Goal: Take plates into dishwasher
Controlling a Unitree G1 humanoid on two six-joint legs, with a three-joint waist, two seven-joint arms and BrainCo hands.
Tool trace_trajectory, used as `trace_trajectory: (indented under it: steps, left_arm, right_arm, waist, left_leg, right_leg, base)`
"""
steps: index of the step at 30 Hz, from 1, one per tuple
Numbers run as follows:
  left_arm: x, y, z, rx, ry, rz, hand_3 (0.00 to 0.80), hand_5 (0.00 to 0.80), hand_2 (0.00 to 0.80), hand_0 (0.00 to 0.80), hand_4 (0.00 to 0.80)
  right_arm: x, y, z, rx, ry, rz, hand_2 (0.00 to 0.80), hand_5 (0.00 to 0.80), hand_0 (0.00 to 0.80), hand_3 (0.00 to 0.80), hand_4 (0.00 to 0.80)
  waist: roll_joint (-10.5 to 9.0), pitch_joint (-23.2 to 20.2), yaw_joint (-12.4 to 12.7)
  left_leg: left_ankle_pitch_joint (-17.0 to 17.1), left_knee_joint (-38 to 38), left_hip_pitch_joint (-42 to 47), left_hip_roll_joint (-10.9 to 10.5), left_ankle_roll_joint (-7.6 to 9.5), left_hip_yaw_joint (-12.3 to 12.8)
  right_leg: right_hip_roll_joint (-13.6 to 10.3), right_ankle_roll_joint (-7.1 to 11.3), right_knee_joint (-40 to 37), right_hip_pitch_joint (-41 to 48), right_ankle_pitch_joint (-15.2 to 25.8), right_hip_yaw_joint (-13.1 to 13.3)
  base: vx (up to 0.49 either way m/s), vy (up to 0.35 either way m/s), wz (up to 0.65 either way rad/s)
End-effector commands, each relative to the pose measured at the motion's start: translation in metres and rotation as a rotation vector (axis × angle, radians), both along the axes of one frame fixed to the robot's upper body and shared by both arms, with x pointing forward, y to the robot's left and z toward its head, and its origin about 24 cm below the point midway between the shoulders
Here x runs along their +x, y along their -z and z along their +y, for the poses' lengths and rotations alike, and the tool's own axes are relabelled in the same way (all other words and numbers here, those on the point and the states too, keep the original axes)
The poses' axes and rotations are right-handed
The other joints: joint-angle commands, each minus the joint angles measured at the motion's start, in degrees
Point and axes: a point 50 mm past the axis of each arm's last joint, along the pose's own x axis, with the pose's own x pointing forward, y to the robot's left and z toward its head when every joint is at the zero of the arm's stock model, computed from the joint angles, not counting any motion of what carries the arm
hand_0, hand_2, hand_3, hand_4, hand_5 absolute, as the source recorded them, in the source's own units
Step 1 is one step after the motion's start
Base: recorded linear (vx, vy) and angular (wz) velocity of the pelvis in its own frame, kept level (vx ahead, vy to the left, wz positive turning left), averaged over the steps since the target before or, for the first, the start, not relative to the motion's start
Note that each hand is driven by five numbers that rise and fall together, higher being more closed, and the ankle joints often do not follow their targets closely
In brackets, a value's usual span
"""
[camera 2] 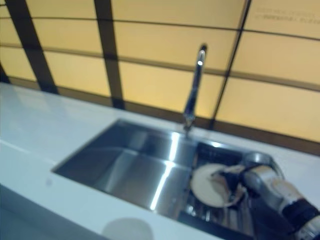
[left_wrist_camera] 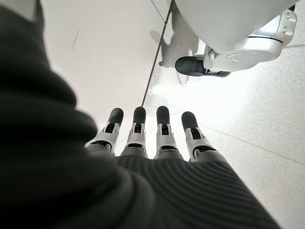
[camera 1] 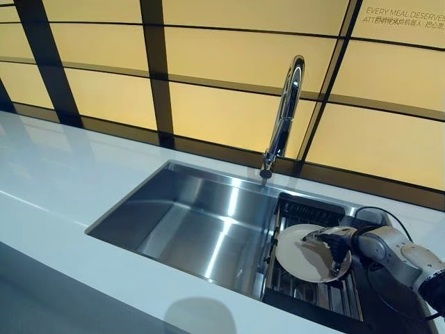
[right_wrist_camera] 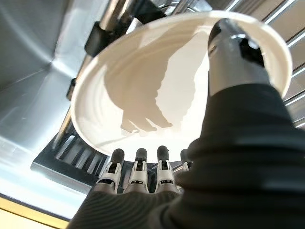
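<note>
A white round plate (camera 1: 300, 256) rests on the metal dish rack (camera 1: 314, 293) in the right part of the sink. My right hand (camera 1: 340, 243) is open at the plate. In the right wrist view the thumb (right_wrist_camera: 233, 57) lies across the plate's (right_wrist_camera: 143, 81) face and the fingertips are over its rim. My left hand (left_wrist_camera: 147, 138) shows only in its own wrist view, hanging down towards the floor with straight fingers and nothing in it.
A steel sink basin (camera 1: 188, 216) lies left of the rack, set into a white counter (camera 1: 55, 181). A tall chrome faucet (camera 1: 285, 111) rises behind the sink, just left of the rack. Yellow wall panels with dark frames stand behind.
</note>
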Motion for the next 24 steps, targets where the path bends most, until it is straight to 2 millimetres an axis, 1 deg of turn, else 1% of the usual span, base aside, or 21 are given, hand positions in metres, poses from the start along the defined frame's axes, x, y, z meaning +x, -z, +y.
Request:
trace_trajectory:
  steps: [1,7,14,20,24]
  left_arm:
    - [0.012,-0.005,0.010,0.029,-0.030,-0.033,0.000,0.000,0.000,0.000,0.000]
    - [0.013,-0.005,0.012,0.031,-0.032,-0.034,0.000,0.000,0.000,0.000,0.000]
    - [0.012,-0.005,0.013,0.034,-0.038,-0.034,0.000,0.000,0.000,0.000,0.000]
    - [0.012,-0.006,0.015,0.035,-0.037,-0.033,0.000,0.000,0.000,0.000,0.000]
    - [0.012,-0.006,0.015,0.036,-0.038,-0.035,0.000,0.000,0.000,0.000,0.000]
  right_arm:
    - [-0.001,-0.003,0.002,0.004,0.020,-0.003,0.000,0.000,0.000,0.000,0.000]
    - [-0.005,-0.001,0.002,-0.004,0.029,0.033,0.000,0.000,0.000,0.000,0.000]
    - [-0.011,0.006,0.000,-0.014,0.040,0.092,0.000,0.000,0.000,0.000,0.000]
    - [-0.012,0.006,-0.002,-0.017,0.046,0.088,0.000,0.000,0.000,0.000,0.000]
    - [-0.012,0.008,0.000,-0.005,0.051,0.075,0.000,0.000,0.000,0.000,0.000]
  waist:
    - [-2.54,-0.8,-0.1]
    - [-2.56,-0.8,-0.4]
    - [-2.68,-1.0,-0.7]
    - [-2.77,-0.8,-0.8]
    - [-2.81,-0.8,-0.8]
  left_leg:
    - [-0.2,-0.3,0.0,-0.5,2.51,3.2]
    - [-0.2,-0.3,0.0,-0.5,2.52,3.3]
    - [-0.2,-0.3,0.1,-0.4,2.45,3.6]
    - [-0.1,-0.3,0.1,-0.4,2.45,3.7]
    - [-0.2,-0.3,0.1,-0.4,2.46,3.6]
  right_leg:
    - [-0.8,0.15,1.1,-0.4,0.1,0.9]
    - [-0.8,0.21,1.2,-0.6,0.1,1.0]
    - [-0.8,0.27,1.1,-0.5,0.0,1.2]
    - [-0.8,0.29,1.3,-0.6,0.1,1.4]
    - [-0.7,0.33,1.3,-0.7,0.1,1.5]
  base:
    - [0.000,0.000,0.00]
    - [0.000,0.000,0.00]
    - [0.000,0.000,0.00]
    - [0.000,0.000,0.00]
    - [0.000,0.000,0.00]
